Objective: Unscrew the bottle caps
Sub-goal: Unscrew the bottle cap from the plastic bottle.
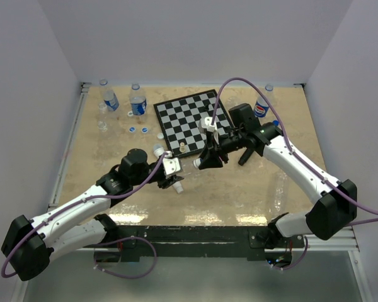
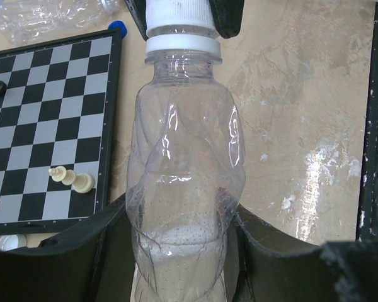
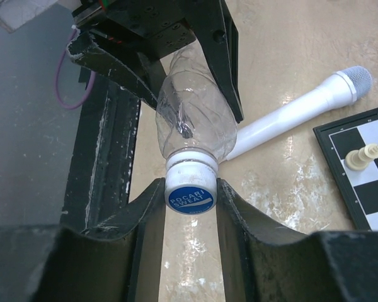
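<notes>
Bracing the bottle (image 2: 186,138), centre frame, in my left gripper (image 2: 179,220); right gripper (image 3: 189,189) clamps the cap (image 3: 190,199) for twisting.

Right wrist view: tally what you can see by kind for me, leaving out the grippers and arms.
clear bottle: 1
bottle cap: 1, on that bottle
white microphone: 1
chessboard: 1, partly cut off by the frame edge
pale chess piece: 1, on the board
Total: 5
</notes>
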`<act>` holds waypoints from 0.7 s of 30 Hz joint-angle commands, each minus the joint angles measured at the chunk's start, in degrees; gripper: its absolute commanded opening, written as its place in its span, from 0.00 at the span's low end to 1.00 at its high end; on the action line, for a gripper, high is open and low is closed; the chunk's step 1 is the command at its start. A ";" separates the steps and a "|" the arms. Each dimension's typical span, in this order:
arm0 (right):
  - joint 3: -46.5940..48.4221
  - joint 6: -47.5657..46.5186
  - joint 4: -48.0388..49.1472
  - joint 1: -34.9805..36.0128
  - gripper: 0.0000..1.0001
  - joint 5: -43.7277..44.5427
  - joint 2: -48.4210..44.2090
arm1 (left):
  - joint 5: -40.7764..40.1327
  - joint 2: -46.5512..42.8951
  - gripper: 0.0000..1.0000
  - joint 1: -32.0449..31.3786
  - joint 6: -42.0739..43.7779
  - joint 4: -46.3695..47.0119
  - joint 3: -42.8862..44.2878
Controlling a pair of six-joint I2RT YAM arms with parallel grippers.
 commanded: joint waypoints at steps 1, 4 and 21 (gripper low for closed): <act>2.98 -4.46 -2.65 0.26 0.13 -2.57 -0.58 | 0.25 -0.36 0.05 0.10 -0.26 2.04 1.34; 3.86 -11.75 -6.95 0.35 0.06 -3.54 -0.49 | 0.42 -0.36 0.05 0.10 -0.26 2.04 1.34; 8.34 -85.69 -24.55 1.23 0.00 10.26 -0.40 | 0.25 -0.98 0.04 -0.17 -0.26 1.86 1.26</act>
